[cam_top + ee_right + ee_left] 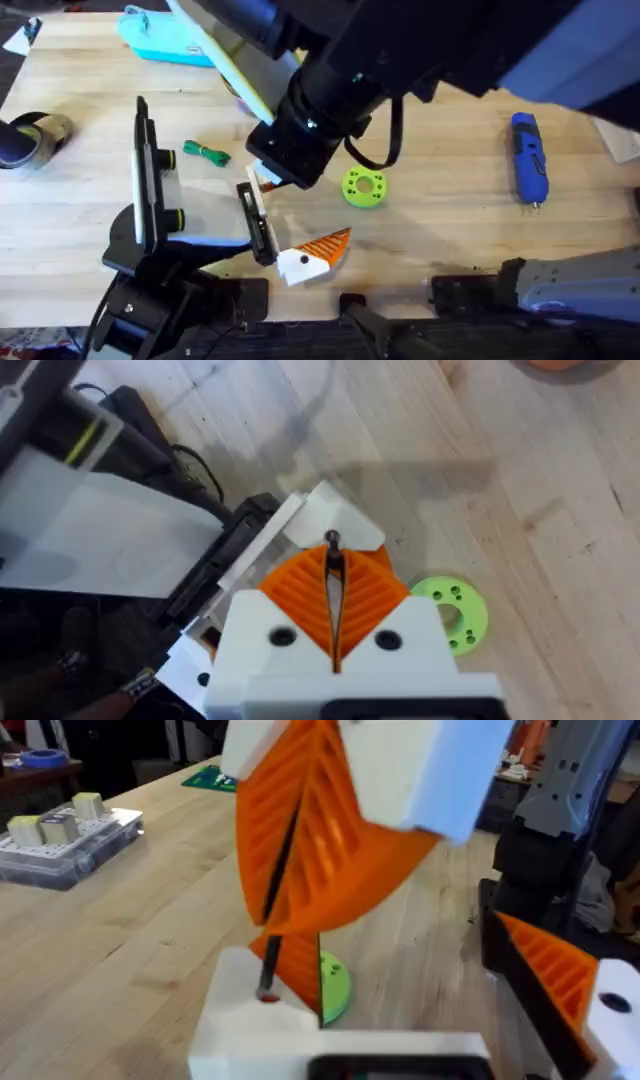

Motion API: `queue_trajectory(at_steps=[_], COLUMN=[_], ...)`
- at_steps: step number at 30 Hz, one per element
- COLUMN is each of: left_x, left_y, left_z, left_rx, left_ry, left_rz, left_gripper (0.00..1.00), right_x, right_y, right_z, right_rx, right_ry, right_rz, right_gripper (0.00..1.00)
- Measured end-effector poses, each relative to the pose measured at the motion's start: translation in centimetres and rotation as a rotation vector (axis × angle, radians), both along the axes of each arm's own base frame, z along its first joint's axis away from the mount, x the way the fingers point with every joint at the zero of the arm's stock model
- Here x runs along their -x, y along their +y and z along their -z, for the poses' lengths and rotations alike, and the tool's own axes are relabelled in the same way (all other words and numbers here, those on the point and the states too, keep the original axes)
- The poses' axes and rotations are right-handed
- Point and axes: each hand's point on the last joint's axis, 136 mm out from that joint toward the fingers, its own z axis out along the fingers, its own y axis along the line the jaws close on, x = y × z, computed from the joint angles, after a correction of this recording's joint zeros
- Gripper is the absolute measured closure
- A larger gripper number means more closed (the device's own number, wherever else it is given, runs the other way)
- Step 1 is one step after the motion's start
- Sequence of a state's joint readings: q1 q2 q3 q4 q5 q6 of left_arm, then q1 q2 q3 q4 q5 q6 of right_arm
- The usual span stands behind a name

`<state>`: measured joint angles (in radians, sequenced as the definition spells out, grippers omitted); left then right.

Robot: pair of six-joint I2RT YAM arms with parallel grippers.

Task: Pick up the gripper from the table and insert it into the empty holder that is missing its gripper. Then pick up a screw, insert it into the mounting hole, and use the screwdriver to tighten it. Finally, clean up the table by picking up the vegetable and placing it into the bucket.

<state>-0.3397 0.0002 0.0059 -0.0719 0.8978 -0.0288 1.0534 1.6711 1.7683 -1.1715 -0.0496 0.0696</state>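
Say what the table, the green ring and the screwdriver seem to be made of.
Table: light wood, matte, showing grain and plank seams. Green ring: likely plastic, flat bright lime colour with small holes. Screwdriver: probably blue plastic body, slightly glossy, with a short metal-looking bit.

right tool [334, 605] seemingly pinched closed, angled down

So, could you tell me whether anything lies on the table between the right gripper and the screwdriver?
Yes: a lime-green ring lies flat on the table between the right gripper, shut on a thin dark screw, and the screwdriver. It sits nearer the gripper and is low, so lifting over should clear it.
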Motion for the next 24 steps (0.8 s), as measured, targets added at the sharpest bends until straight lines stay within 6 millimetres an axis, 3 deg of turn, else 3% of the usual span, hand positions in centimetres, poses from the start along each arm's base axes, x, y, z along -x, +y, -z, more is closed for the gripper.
queue_trajectory(at_steps=[9,16,24], left_x=[0.0,-0.1,0.0], left_y=[0.0,0.0,0.0], left_z=[0.0,0.0,0.0], left_rx=[0.000,0.001,0.001], left_ry=[0.000,0.007,0.005], left_rz=[0.000,-0.004,-0.002], left_gripper=[0.009,0.009,0.009], right_x=[0.0,-0.1,-0.4], right_y=[0.0,0.2,0.7], right_z=[0.0,1.5,1.3], right_rx=[0.001,0.045,0.022], right_ry=[0.001,0.026,0.011], right_rz=[0.000,0.000,-0.003], right_gripper=[0.995,0.995,0.995])
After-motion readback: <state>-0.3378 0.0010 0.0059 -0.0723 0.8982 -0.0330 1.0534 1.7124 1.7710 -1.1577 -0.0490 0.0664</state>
